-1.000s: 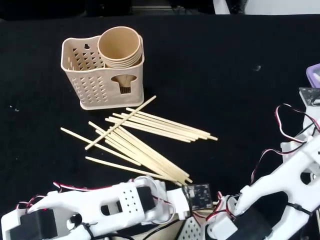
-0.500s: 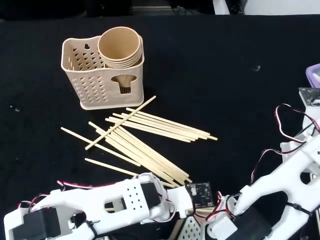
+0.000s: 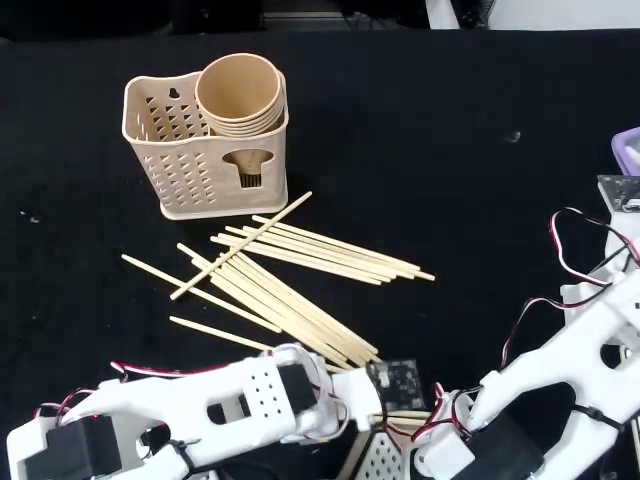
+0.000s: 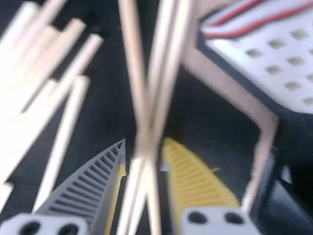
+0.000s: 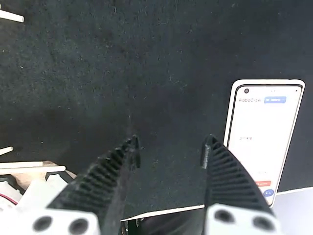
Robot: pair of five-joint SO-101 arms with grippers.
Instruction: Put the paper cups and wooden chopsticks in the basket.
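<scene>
A beige perforated basket (image 3: 185,170) stands at the back left with a stack of paper cups (image 3: 240,95) inside it. Wooden chopsticks (image 3: 300,270) lie fanned out on the black cloth in front of it. My left arm (image 3: 250,405) sits at the near edge by the pile's near end. In the left wrist view my left gripper (image 4: 144,161) is partly open around a few chopsticks (image 4: 134,73), which cross between the grey and yellow jaws. More loose chopsticks (image 4: 54,88) lie beside them. My right gripper (image 5: 168,147) hangs open over bare cloth with nothing in it.
A phone (image 5: 264,137) lies on the cloth close to my right gripper. The right arm (image 3: 560,390) fills the near right corner, with looping wires. A purple object (image 3: 627,148) pokes in at the right edge. The cloth right of the basket is bare.
My left arm has stayed almost in place, over the near ends of the chopsticks. The right arm, basket and cups have not moved.
</scene>
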